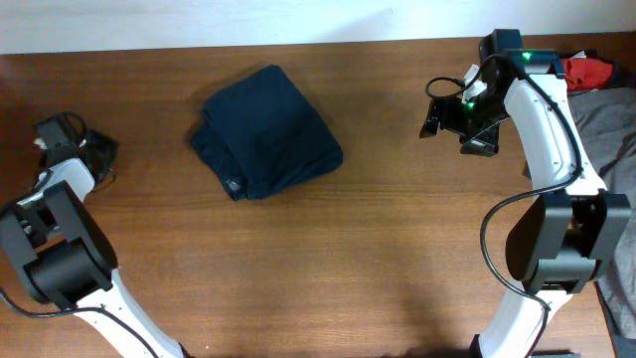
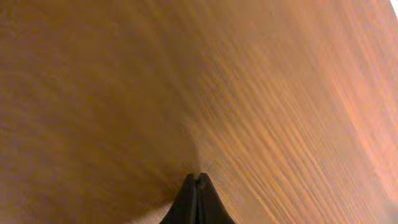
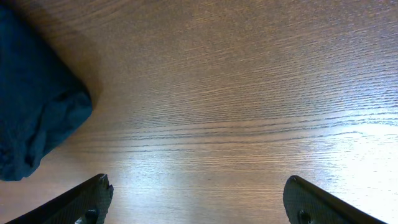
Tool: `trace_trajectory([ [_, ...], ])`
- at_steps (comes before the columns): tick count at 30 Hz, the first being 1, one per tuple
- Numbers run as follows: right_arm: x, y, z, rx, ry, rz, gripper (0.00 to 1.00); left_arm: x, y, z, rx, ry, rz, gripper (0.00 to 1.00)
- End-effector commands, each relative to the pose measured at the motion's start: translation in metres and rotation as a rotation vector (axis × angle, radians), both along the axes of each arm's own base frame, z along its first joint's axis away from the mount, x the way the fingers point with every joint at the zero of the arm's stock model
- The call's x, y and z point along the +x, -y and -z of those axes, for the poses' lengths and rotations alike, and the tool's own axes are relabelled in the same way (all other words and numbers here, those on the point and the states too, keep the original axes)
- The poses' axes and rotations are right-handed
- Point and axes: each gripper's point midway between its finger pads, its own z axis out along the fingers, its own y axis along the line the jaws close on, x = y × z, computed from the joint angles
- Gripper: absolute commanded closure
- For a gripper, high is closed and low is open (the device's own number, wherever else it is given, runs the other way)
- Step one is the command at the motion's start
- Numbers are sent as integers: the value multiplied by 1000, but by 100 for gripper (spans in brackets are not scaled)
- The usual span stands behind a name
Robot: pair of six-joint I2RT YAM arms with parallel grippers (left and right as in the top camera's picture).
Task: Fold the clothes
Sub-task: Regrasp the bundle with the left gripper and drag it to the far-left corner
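A wooden table (image 1: pixel 397 249) is seen from above. A folded navy garment (image 1: pixel 266 132) lies on it as a compact bundle toward the far edge, left of the middle, with a small pale label (image 1: pixel 235 185) at its near edge. The left arm (image 1: pixel 60 249) is set at the left edge, well apart from the bundle. The right arm (image 1: pixel 542 119) is bent toward the far right corner, also apart from it. Grey fabric (image 1: pixel 611 129) and a patch of red fabric (image 1: pixel 588 70) are heaped at the right edge. From the left wrist, the left fingers (image 2: pixel 198 202) are seen clenched together, nothing between them, over bare wood. From the right wrist, the right fingers (image 3: pixel 87 199) are seen spread wide, released and holding nothing, above bare table, with the navy garment lying off to their left, untouched.
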Motion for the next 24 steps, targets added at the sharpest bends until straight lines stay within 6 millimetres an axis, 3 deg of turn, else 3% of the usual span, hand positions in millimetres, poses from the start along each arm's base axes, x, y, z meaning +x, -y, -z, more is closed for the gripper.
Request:
trace_trajectory([
  [1,1,2,-6,-10,18,-7,7,26,46,-75,77,126,214,99],
  [2,1,2,-6,-10,19,-7,7,31,68,-100,118,153,286,99],
  [5,1,2,-6,-10,19,-7,7,35,113,-131,206,176,443,99],
  [9,1,2,-6,-10,21,-7,7,37,175,-136,298,165,659,99],
  [12,1,0,-6,-10,21,-11,7,32,215,-116,322,113,794,99],
  [13,1,0,-6,-10,21,-12,7,30,233,-100,320,80,852,99],
  [16,1,0,-6,-10,22,-12,7,25,258,-67,300,20,926,99],
  [17,1,0,-6,-10,22,-13,7,21,269,-47,286,-17,958,99],
  [24,1,0,-6,-10,22,-12,7,10,294,5,266,-103,1051,99],
])
